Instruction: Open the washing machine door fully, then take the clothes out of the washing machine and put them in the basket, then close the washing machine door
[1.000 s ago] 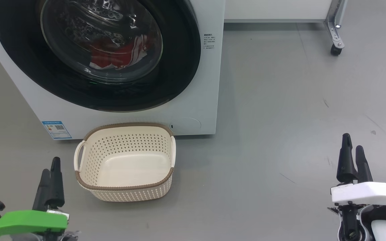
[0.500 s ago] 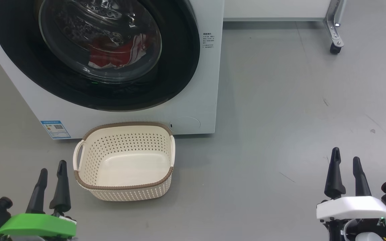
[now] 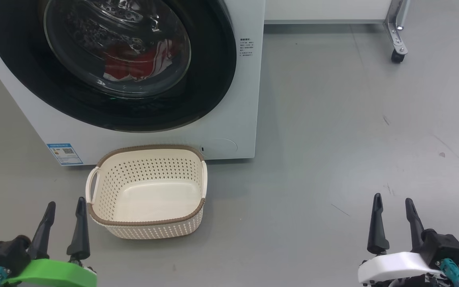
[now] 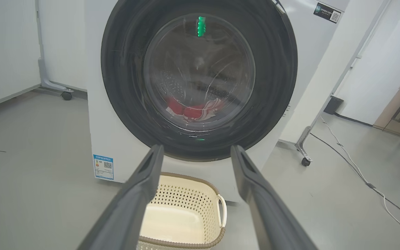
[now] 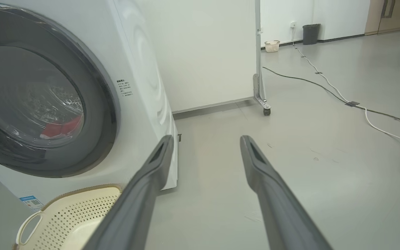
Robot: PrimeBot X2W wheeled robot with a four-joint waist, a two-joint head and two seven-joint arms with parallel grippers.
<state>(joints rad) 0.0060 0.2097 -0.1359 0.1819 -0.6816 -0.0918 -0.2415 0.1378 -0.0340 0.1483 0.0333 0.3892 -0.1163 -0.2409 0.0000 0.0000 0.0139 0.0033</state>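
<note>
Our left pincer (image 3: 66,203) and right pincer (image 3: 392,198) stand wide, empty; we judge the far door (image 3: 213,79) stiff, slick, best hooked at its rim; clothes (image 3: 134,65) soft, light.

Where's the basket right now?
In the head view the basket stands on the floor left of centre, directly before the base of the washing machine, below its door, just right of the left gripper.

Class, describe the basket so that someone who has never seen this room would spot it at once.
Find the big white washing machine with its round black-rimmed door. On the grey floor just in front of it sits the basket. Unlike its neighbours, it is cream and perforated, with a brown rim, two side handles, and nothing inside.
</note>
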